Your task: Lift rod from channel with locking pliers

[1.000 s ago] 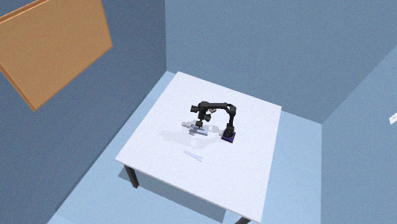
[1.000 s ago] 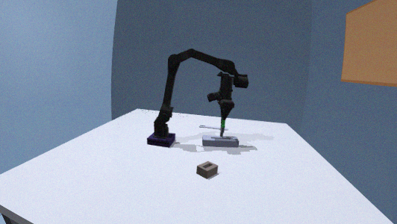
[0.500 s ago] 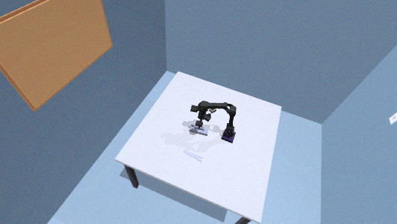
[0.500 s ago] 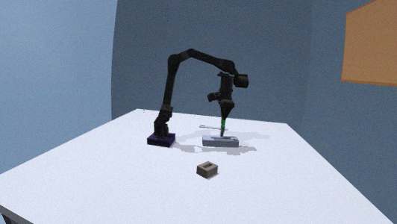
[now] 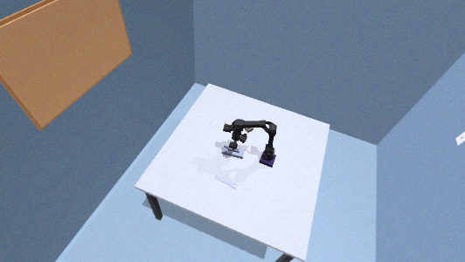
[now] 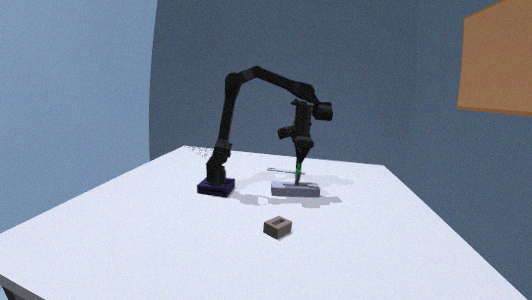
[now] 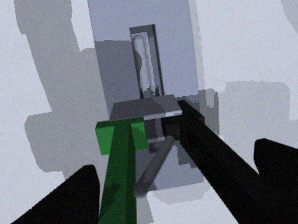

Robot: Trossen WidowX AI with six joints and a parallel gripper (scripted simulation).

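Tabletop: pale and flat [image 5: 280, 196] [image 6: 150, 230] [image 7: 245, 45]; blue-grey walls stand behind; the scene is keyed from the claw outward.
Gripper: the sole arm's claw [image 5: 233, 145] [image 6: 301, 152] [image 7: 177, 163], pointing down over the block; its fingers appear closed about the tool's handles.
Locking pliers: grasped head-down [image 6: 299, 168] [image 7: 121, 137], one handle green, the other black; the grey head lies crosswise over the slot; whether its jaws straddle the rod cannot be told.
Rod: pale [image 7: 139, 47], lying in the slot; its visible length extends from beneath the pliers' head toward the upper edge of the wrist view; its long axis follows the slot, roughly at right angles to the head's broad edge.
Channel block: grey-blue [image 5: 239, 155] [image 6: 295, 190] [image 7: 142, 12], directly below the claw; its slot is visible beyond the head.
Coming move: by judgement, jaws kept in line with the slot and lowered to either side of the rod before the handles are squeezed; a sideways error could catch the slot's rim.
Holster: brown, well apart from the block [image 5: 248, 129] [image 6: 274, 232], its opening vacant in the exterior view.
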